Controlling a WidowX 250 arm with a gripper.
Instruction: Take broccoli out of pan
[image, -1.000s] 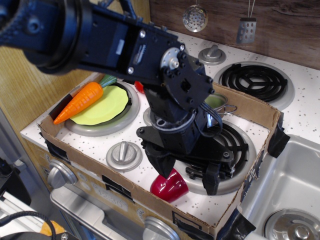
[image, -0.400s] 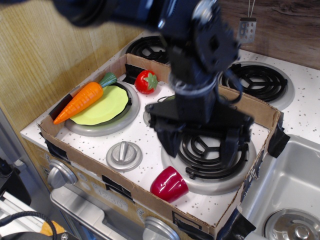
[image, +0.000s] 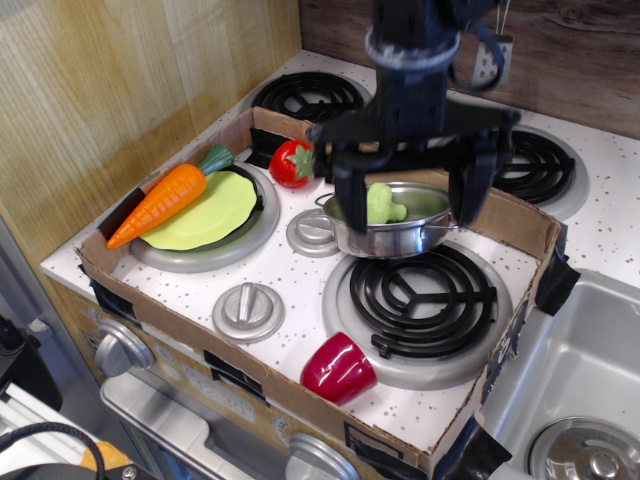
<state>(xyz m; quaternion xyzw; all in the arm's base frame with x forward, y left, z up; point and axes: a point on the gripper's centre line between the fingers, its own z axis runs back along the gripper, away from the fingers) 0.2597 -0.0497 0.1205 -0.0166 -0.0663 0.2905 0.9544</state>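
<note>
**Gripper spread wide over the pan, broccoli between the fingers**

From my seat I see the gripper (image: 410, 200) hanging above the pan (image: 392, 232), its two dark fingers (image: 472, 190) pointing down and set far apart, nearly as wide as the pan itself. They hold nothing. The left finger in view comes down at the pan's near-left rim, the right one at its right rim; whether either tip touches the steel I cannot tell.

The broccoli (image: 382, 204) sits inside the pan, upright-ish and pale green, roughly midway between the two fingers but a little closer to the left one in view. It looks apart from both of them.

The pan rests at the back edge of the big black coil burner (image: 425, 292), just beside a small grey disc (image: 314, 232). Further left, a carrot (image: 160, 204) lies across a yellow-green plate (image: 205, 212), and a tomato (image: 291, 163) sits near the cardboard wall (image: 522, 217). A red cup (image: 339, 368) lies tipped at the front, well apart from the pan.
</note>
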